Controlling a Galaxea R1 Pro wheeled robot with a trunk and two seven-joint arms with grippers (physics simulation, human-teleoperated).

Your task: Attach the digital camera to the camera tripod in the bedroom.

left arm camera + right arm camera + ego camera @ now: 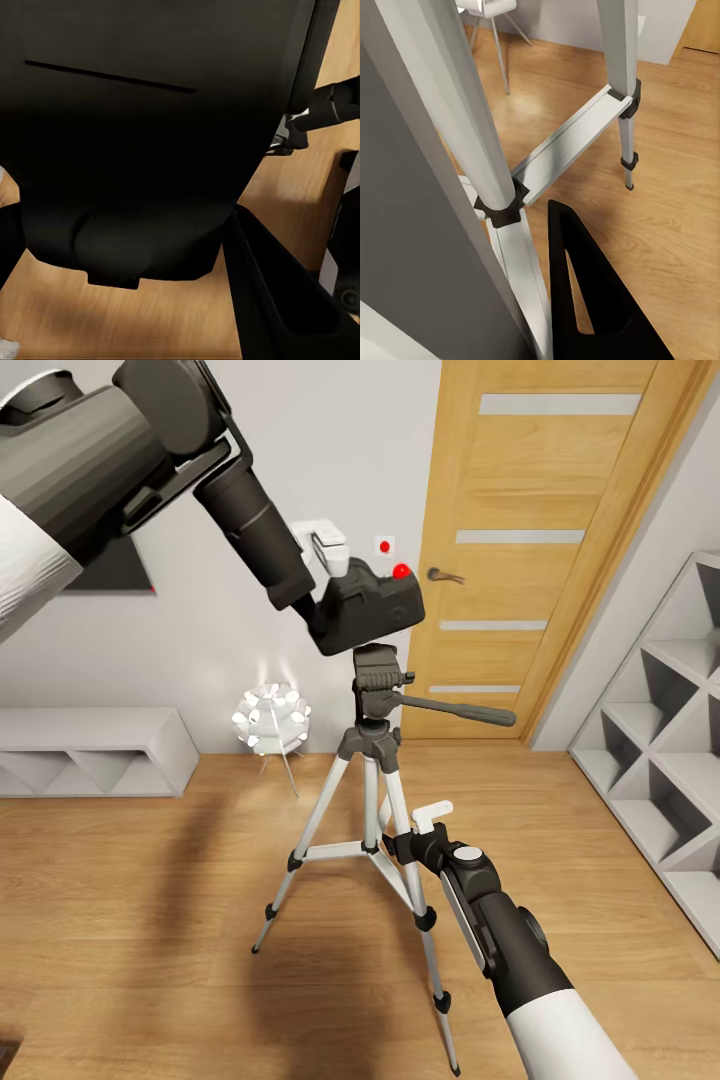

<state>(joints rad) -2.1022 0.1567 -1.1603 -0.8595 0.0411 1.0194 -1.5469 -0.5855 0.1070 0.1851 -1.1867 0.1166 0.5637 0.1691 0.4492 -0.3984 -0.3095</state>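
1. The left arm is reaching up and forward; its end effector [335, 575] is closed around the small dark grey camera with a red button [370, 605], holding it just above the black head of the tall silver-legged tripod [375, 690].
2. The right arm is reaching low; its end effector [415, 838] is gripping a tripod leg.

1. Camera tripod [372, 790]: legs silver metal, smooth, satin sheen; joints and pan head matt black plastic.
2. Digital camera [372, 610]: matt dark grey-black body, glossy red button.
3. Floor [150, 920]: light wood, visible grain, smooth.
4. Door [520, 560]: light wood, smooth.
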